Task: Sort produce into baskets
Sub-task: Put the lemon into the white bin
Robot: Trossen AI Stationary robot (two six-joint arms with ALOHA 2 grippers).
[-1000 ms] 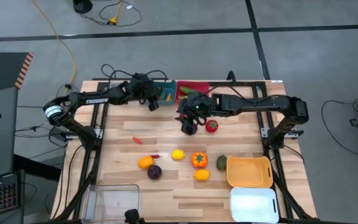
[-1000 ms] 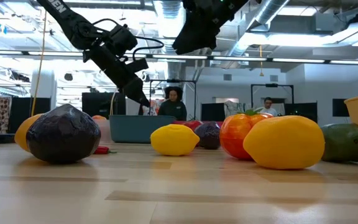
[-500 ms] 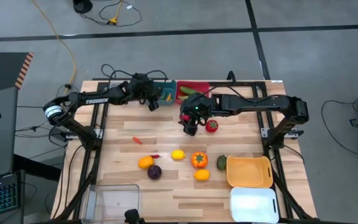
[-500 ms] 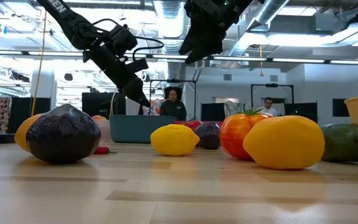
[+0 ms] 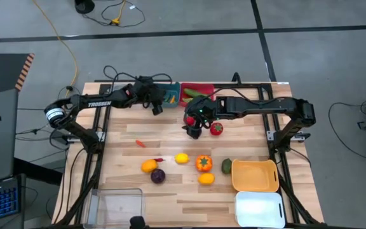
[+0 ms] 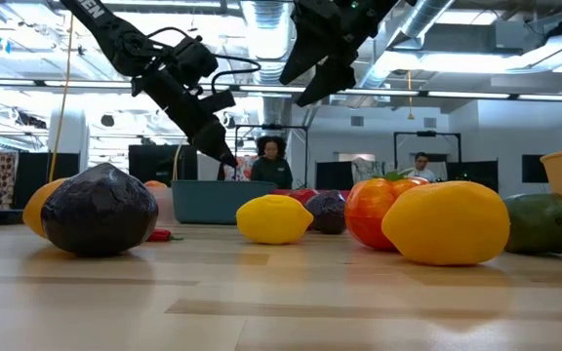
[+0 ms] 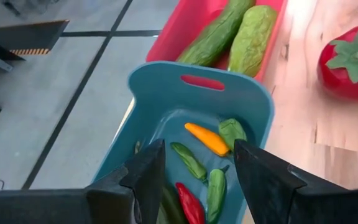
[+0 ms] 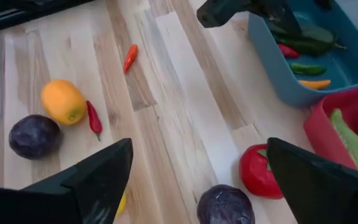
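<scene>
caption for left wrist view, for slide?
Left gripper, jaws open, above teal basket of small peppers.

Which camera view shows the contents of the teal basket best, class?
The left wrist view: the teal basket lies open beyond the left pincer, showing small green, orange and red peppers. The right wrist view shows part of it. The low view shows only its side wall, and the high view mostly hides it under the arm.

Non-task stuff: wood-plank surface [image 5: 170, 197] under both jaws. Grey floor around it, a yellow cable [image 5: 68, 48] and black cables [image 5: 116, 11] lying well beyond the jaws. Two people [image 6: 273, 161] in the room far behind, past the jaws, one person [image 6: 421, 168] seated.
</scene>
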